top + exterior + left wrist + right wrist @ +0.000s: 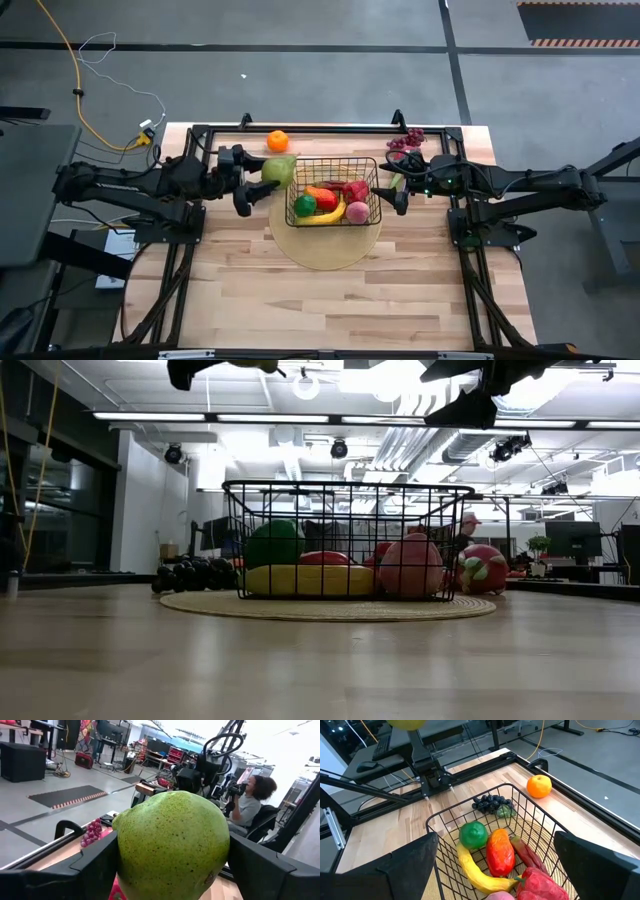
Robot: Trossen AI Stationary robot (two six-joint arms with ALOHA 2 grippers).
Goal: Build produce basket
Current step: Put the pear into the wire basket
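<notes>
Green pear (172,845), light, hard and slick by the look, pinched across its belly by left gripper (258,188) up beside the basket (333,190) rim; right gripper (400,193) spread wide over the other end; pale woven round mat underneath on plank table (330,300), busy workshop behind.

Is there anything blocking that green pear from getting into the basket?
Nothing visible does. The left gripper holds the pear beside the basket, whose top is open. The right gripper hangs at the opposite end, off the pear's path.
</notes>
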